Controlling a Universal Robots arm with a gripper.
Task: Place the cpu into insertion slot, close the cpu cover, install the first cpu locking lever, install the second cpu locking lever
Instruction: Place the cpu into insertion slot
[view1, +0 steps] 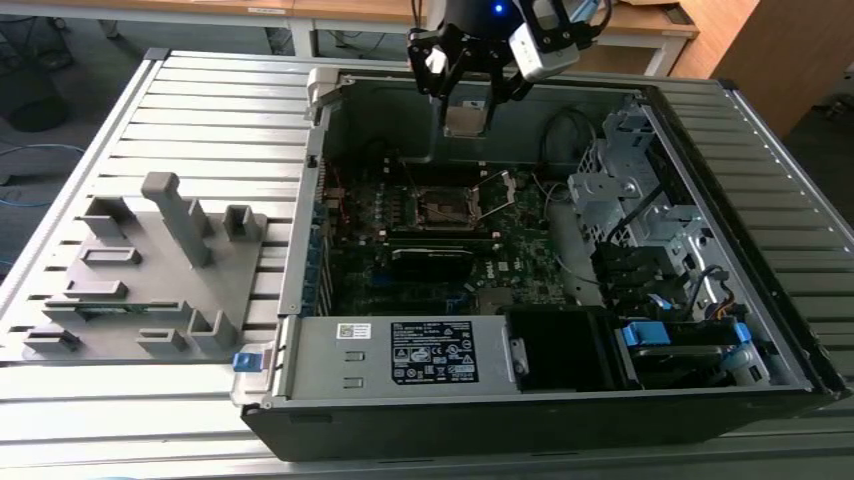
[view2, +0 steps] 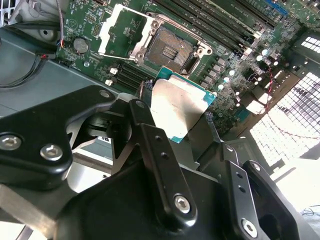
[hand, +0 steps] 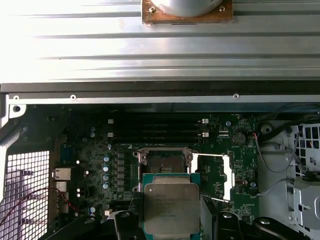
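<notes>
My gripper hangs above the open computer case, shut on the cpu, a flat square chip with a dull silver top and green edge. In both wrist views the cpu sits between the black fingers, clear of the board. The insertion slot lies open below, a dark square with a silvery rim. The cpu cover, a thin silvery frame, is flipped open beside the slot.
The case walls ring the motherboard. A power supply with a label fills the near side, and a drive cage with cables stands at the exterior view's right. Memory slots run beside the socket. A grey fixture sits on the table outside.
</notes>
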